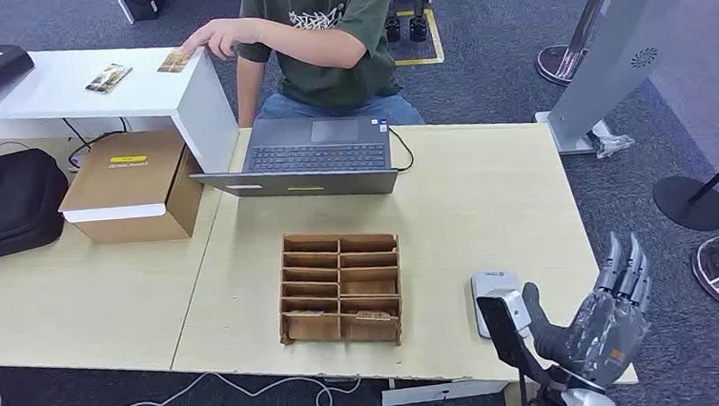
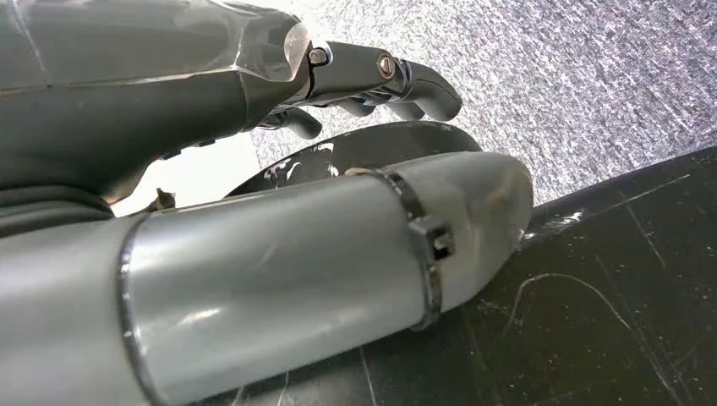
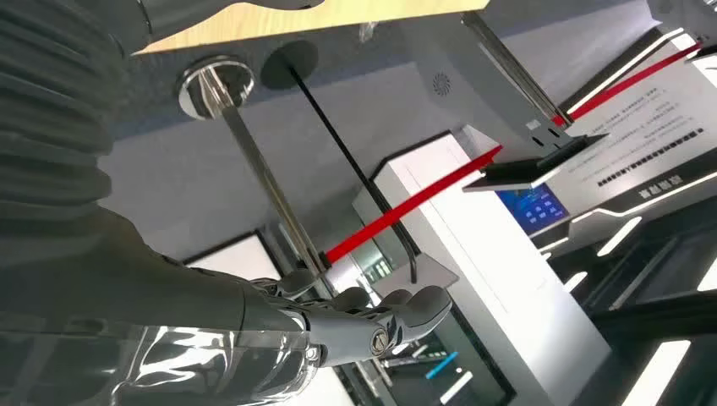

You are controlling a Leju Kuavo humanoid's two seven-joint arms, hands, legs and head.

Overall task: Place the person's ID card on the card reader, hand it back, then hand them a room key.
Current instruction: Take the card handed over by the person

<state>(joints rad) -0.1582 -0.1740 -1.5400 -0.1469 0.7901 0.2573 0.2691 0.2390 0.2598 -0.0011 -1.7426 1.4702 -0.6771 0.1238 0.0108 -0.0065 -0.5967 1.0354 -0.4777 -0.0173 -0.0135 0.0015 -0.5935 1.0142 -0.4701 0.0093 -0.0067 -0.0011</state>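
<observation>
Right hand raised and empty near the card reader; the ID card is not with you yet.

Watch the handover: the person (image 1: pixel 325 33) has a hand on a card (image 1: pixel 175 61) lying on the white shelf (image 1: pixel 71 99), well apart from your right hand (image 1: pixel 605 324), and a long reach across the laptop (image 1: pixel 319 158) could clip its lid or the wooden rack (image 1: pixel 341 287). I judge that card to be the ID, though it is too small to read. Your right hand stands upright just beside the card reader (image 1: pixel 496 298) at the table (image 1: pixel 490 203) edge, fingers spread and holding nothing. Your left hand (image 2: pixel 254 211) hangs low, fingers open and holding nothing as far as the wrist view lets you tell.
</observation>
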